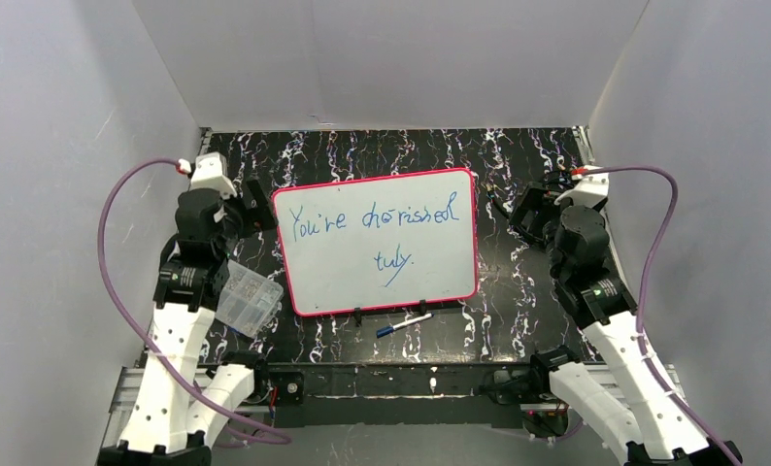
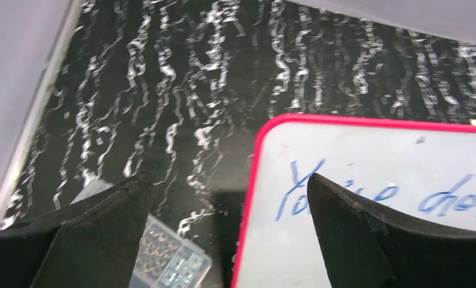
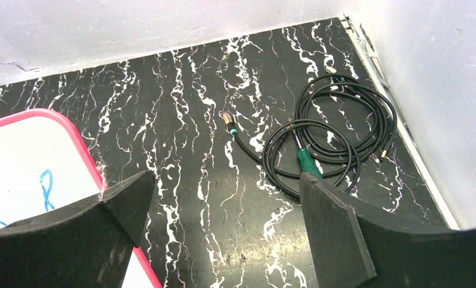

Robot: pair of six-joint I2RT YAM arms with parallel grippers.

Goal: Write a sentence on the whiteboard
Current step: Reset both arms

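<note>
Looks stiff, light, slick-faced: whiteboard [image 1: 333, 277] best pinched at pink frame [image 1: 475, 233]. Both jaws spread, empty.

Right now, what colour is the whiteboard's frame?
Pink-red frame, clearest in the left wrist view.

Table [image 1: 518, 291] seen whole from high behind, left wrist view held high, taking in a whiteboard [image 2: 367, 150] corner, right wrist view held high beside its right edge, whiteboard shared.
</note>
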